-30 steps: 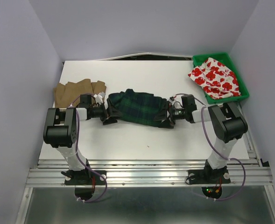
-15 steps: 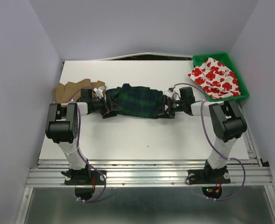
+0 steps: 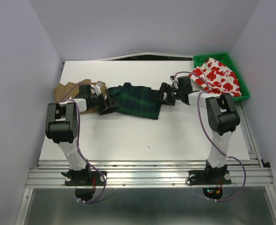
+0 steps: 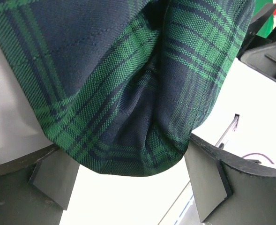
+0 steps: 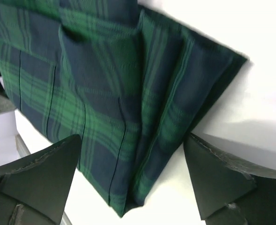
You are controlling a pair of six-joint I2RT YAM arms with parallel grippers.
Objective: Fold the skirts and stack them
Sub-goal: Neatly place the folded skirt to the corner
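Currently both my arms are lying stretched out low over the white tabletop (image 3: 147, 136), and the plaid skirt (image 3: 138, 100) is lying bunched on it between them, toward the far side. My left jaws are standing wide open at the skirt's left end. In the left wrist view a rounded fold of the plaid skirt (image 4: 128, 84) is sagging loosely into the gap and filling most of it. I am not able to tell whether the cloth is brushing the sides, but nothing is clamping it. My right jaws are also gaping wide and holding nothing. They are sitting just off the skirt's right end, and in the right wrist view the pleated edge of the plaid skirt (image 5: 105, 93) is lying flat on the tabletop with one corner pointing into the gap. The tan skirt (image 3: 65, 89) is lying at the left edge of the tabletop, just behind my left wrist and partly hidden by it. The flowered skirt (image 3: 217, 77) is resting crumpled in the green bin (image 3: 201, 60) at the far right corner, one corner lapping over the bin's left rim.
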